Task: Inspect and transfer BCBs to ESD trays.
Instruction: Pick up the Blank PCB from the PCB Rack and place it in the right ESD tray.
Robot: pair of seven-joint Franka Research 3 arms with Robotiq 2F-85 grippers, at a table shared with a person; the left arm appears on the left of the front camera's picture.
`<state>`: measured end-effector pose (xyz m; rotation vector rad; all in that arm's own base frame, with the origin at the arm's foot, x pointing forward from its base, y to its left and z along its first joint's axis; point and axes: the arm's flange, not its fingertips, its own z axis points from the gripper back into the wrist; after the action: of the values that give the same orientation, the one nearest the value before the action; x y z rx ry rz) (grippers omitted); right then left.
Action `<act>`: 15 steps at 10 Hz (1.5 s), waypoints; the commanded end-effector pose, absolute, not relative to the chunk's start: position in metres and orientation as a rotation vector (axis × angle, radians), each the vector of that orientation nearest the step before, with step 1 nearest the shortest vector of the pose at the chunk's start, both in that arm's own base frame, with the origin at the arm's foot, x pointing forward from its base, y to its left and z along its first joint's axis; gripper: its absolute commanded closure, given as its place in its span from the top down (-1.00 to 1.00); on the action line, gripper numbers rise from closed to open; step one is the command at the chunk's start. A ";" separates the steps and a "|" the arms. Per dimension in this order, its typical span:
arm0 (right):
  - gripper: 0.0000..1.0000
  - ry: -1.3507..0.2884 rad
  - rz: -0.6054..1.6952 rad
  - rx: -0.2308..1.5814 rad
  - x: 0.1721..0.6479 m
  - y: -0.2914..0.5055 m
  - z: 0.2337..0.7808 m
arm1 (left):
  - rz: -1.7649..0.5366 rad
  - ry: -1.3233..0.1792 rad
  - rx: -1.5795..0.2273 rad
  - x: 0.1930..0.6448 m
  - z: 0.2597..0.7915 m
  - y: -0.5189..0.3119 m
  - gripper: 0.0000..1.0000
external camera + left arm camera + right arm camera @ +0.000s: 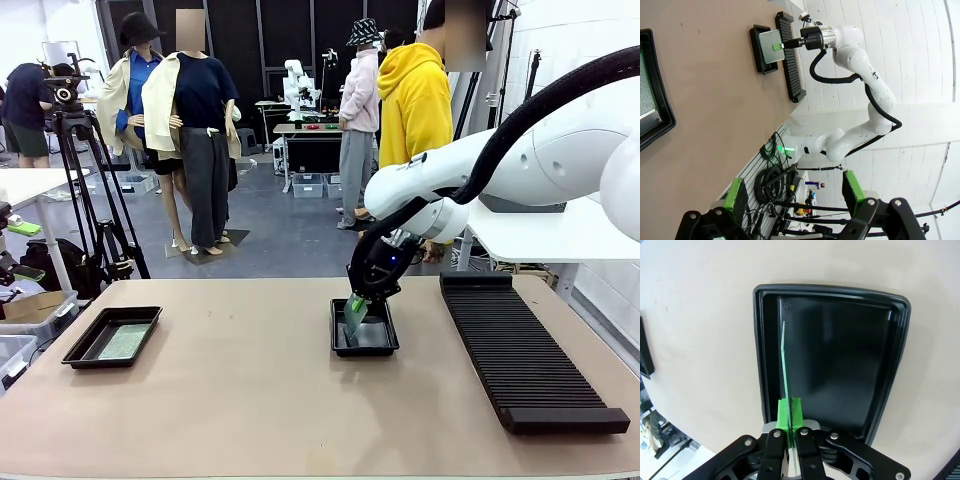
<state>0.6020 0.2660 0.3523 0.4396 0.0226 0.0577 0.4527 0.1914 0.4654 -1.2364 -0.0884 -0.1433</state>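
My right gripper point(360, 297) is shut on a green BCB point(354, 318), holding it on edge with its lower end down in the middle ESD tray point(385, 345). In the right wrist view the BCB point(784, 371) shows edge-on between the shut green pads of the gripper point(790, 413), over the left part of the tray point(850, 355). A second BCB point(124, 342) lies flat in the left ESD tray point(82, 350). In its own wrist view my left gripper point(795, 192) is open, nothing between its pads, off to the side of that tray point(662, 120). The right gripper point(791, 44) and its BCB point(771, 46) show far off.
A long black ribbed rack point(520, 350) lies on the right of the table, close to the middle tray. Bare tabletop point(240, 380) spreads between the two trays. A person in a yellow hoodie point(415, 100) stands beyond the far edge. A tripod point(85, 190) stands at back left.
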 end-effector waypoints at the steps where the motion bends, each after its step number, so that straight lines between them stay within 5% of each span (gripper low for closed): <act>1: -1.00 0.014 0.050 0.435 0.600 0.265 0.356 | -0.141 -0.095 -1.227 0.452 0.467 0.192 1.00; 14: -1.00 0.003 -0.036 0.420 0.596 0.283 0.343 | -0.141 -0.095 -1.227 0.452 0.467 0.192 1.00; 15: -0.88 -0.003 -0.063 0.405 0.593 0.284 0.344 | -0.141 -0.095 -1.227 0.452 0.467 0.192 1.00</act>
<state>0.5970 0.2815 0.3471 0.4231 0.0184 -0.0136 0.4527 0.1914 0.4654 -1.2364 -0.0884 -0.1434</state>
